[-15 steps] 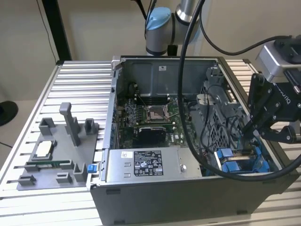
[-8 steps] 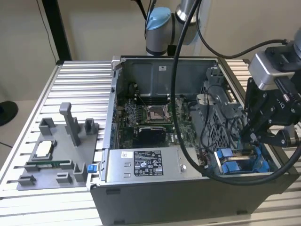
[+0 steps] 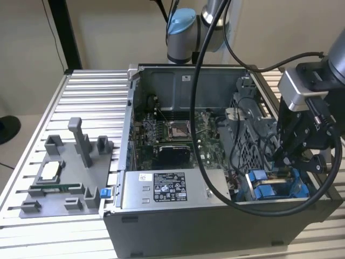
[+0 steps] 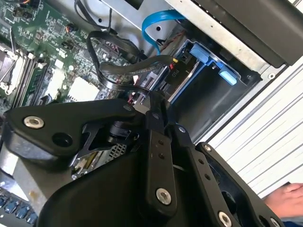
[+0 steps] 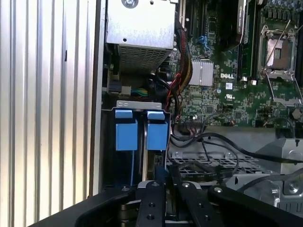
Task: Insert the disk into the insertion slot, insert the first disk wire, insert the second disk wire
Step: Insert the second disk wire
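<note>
The open computer case (image 3: 215, 140) sits on the ribbed desk (image 3: 91, 97), and the arm has its end effector (image 3: 288, 156) down inside the case, at the corner nearest the exterior view's right. Its black fingers (image 5: 150, 198) stand close together, almost touching, right over the insertion slot (image 5: 140, 142); whether they pinch anything between them I cannot tell, since their tips are hidden by the linkage in both wrist views.

The disk (image 3: 272, 189) appears to be already seated: bright blue carrier pieces lie flush in the bay just beneath the end effector, and in the first wrist view two blue tabs sit side by side under the bay's metal lip. So I judge the first step done or very nearly so.

The wires look like the work in hand. Black cables (image 4: 118, 75) and a blue flat cable (image 4: 156, 26) loop loose above the bay in the second wrist view, close to the fingers, and I cannot make out either one plugged into the disk. A person's hand (image 4: 286, 201) rests at the desk's edge.
</note>
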`<state>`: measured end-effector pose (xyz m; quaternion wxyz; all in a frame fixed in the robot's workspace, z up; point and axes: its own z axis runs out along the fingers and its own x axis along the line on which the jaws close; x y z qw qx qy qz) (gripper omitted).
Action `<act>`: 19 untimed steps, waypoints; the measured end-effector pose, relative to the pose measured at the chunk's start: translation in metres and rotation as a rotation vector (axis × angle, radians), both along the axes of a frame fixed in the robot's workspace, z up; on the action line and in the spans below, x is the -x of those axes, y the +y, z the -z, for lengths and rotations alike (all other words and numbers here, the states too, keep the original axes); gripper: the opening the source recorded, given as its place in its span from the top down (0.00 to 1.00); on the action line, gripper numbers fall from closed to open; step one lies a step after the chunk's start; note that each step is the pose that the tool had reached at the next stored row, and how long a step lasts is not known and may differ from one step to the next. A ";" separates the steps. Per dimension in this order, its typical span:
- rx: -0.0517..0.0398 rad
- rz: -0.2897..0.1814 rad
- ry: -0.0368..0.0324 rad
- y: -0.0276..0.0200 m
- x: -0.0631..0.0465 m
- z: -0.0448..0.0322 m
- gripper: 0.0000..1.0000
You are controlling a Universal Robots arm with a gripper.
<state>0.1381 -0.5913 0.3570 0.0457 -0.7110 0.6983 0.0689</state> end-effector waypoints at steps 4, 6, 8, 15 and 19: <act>0.0006 0.006 -0.0001 0.0000 0.000 0.0010 1.00; 0.0007 0.006 -0.0001 0.0000 0.000 0.0012 1.00; 0.0006 0.006 -0.0001 0.0000 0.000 0.0016 1.00; 0.0013 0.011 -0.0002 0.0000 0.000 0.0049 1.00; 0.0016 0.013 -0.0012 -0.0001 0.000 0.0069 1.00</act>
